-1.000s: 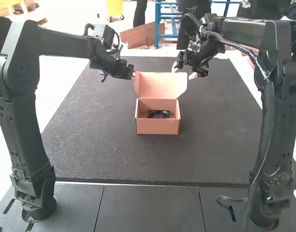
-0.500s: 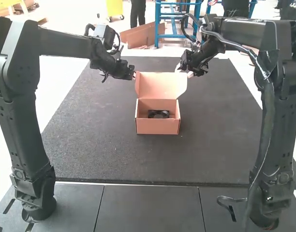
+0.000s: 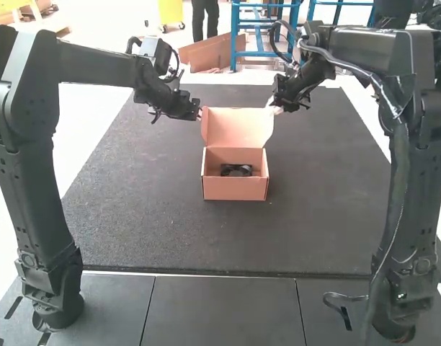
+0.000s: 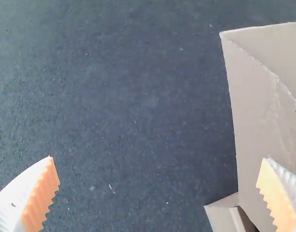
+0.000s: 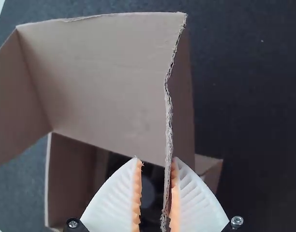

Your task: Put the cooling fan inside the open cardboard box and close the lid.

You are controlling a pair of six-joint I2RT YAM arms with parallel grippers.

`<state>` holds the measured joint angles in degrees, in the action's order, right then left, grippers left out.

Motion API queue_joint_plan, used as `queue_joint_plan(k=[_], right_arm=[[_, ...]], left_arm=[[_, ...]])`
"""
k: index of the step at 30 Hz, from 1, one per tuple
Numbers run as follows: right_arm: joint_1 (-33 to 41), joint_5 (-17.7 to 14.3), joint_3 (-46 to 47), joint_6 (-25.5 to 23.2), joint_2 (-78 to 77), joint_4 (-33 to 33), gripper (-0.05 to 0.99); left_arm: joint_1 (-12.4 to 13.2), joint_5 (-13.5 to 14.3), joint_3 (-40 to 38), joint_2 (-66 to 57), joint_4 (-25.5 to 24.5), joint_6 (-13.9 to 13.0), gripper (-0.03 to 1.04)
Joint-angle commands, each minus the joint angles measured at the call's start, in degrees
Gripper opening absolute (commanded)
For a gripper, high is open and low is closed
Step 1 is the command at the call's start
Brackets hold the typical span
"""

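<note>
High view, near to far. Your bench carries a dark textured mat (image 3: 134, 202). Mid-mat: one small brown cardboard box (image 3: 235, 186), open, with the black square cooling fan (image 3: 236, 170) lying flat inside. Behind the opening: the box's lid (image 3: 237, 128), standing upright. At the lid's upper left corner: your left gripper (image 3: 196, 112), fingers spread wide, one pad just beside the lid's edge, holding nothing. At the upper right corner: your right gripper (image 3: 279, 107), pinched narrow on the lid's side flap (image 5: 181, 96).
</note>
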<state>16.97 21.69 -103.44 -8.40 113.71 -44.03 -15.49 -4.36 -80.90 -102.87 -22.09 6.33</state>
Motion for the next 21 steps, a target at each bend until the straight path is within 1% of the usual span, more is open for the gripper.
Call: queue_joint_plan(k=[1, 4, 5, 10, 15, 21], right_arm=[[-0.4, 0.6, -0.9, -0.6, 0.4, 0.2, 0.11], [-0.4, 0.5, -0.8, -0.5, 0.5, 0.1, 0.0], [-0.4, 0.5, -0.4, -0.5, 0.6, 0.1, -0.01], [-0.1, 0.1, -0.2, -0.4, 0.4, -0.6, -0.01], [0.7, 0.1, -0.2, 0.0, -0.2, -2.1, -0.01], [1.9, 0.1, 0.8, -0.2, -1.5, -2.2, -0.01]], left_arm=[[-0.5, -0.6, -2.7, 1.4, 0.1, 0.4, 0.97], [-0.5, -0.6, -2.7, 1.4, 0.2, 0.5, 0.97], [-0.5, -0.6, -2.7, 1.5, 0.2, 0.5, 0.97], [-0.5, -0.6, -2.8, 2.0, 0.4, 0.7, 0.97], [-1.4, -0.6, -2.7, 2.6, 0.1, 0.9, 0.97], [-2.1, -0.6, -2.7, 3.4, -1.2, 1.1, 0.97]])
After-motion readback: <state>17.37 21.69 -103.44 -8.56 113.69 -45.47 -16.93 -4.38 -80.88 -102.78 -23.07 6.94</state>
